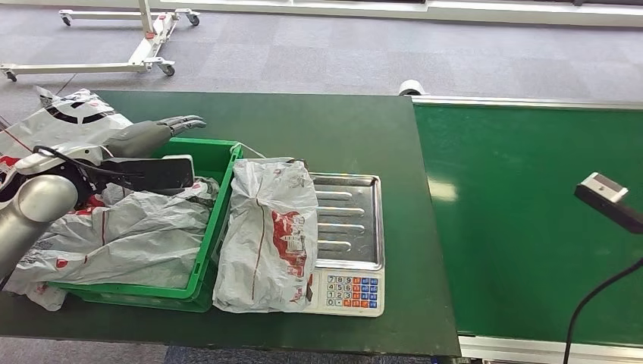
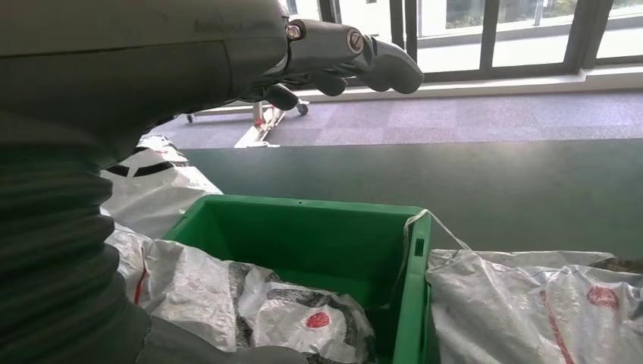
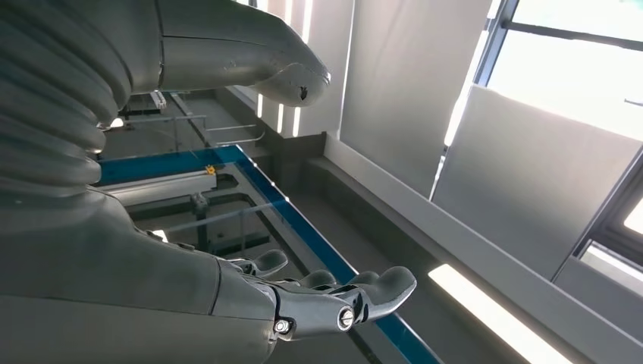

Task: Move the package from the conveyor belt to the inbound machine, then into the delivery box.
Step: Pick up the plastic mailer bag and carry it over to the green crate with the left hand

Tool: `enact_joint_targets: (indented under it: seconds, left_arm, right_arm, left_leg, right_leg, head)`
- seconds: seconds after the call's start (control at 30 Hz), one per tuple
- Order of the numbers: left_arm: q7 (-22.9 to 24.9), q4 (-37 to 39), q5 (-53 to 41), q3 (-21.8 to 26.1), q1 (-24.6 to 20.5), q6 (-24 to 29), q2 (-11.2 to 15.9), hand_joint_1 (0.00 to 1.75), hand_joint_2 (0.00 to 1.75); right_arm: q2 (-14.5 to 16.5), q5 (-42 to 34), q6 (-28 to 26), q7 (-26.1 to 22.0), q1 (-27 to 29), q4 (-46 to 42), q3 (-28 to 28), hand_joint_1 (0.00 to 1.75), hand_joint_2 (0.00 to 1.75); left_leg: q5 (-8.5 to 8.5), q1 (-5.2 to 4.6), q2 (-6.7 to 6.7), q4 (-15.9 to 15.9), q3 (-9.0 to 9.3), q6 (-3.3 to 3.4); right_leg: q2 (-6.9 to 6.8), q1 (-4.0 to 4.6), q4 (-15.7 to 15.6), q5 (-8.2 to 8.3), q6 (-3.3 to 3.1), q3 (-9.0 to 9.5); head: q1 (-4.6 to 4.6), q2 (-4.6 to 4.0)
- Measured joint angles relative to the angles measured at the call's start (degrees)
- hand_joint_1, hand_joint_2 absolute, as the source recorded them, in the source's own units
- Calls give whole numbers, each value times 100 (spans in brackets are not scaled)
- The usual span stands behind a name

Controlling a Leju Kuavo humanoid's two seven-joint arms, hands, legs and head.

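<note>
While the package (image 1: 267, 231) lies on the scale (image 1: 349, 227), overhanging its left edge and touching the green box (image 1: 199, 280), the machine step looks done. Left hand (image 1: 155, 135) hovers over the box's far end, fingers apart, empty. Right hand (image 3: 334, 292) apart, empty. Next: grasp package, drop it in the box.
</note>
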Motion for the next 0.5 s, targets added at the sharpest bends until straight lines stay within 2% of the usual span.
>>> enact_joint_targets:
  seconds: [0.17,0.27,0.4,0.5]
  left_arm:
    - [43,-193,108,-130,-21,-20,193,0,175]
    - [188,-304,564,-212,-74,-130,310,0,175]
    - [453,-578,1247,-367,-255,-315,484,0,175]
    - [464,-673,1328,-577,-373,-259,465,0,175]
  right_arm:
    - [19,2,-4,1,2,16,22,0,175]
    - [33,7,-36,2,85,23,23,0,175]
    - [61,72,-101,42,417,-2,-61,0,175]
    - [100,139,-166,59,849,-119,-289,0,175]
  left_leg:
    - [0,-1,1,1,1,0]
    - [1,-1,0,2,2,0]
    - [1,0,-6,2,2,0]
    - [0,-1,-18,1,1,0]
  right_leg:
    - [1,-1,0,1,0,2]
    - [0,0,0,1,0,3]
    - [-6,0,-1,0,0,1]
    - [-17,-1,-1,-2,1,3]
  head:
    - [0,0]
    - [-1,0]
    - [-1,0]
    - [-1,0]
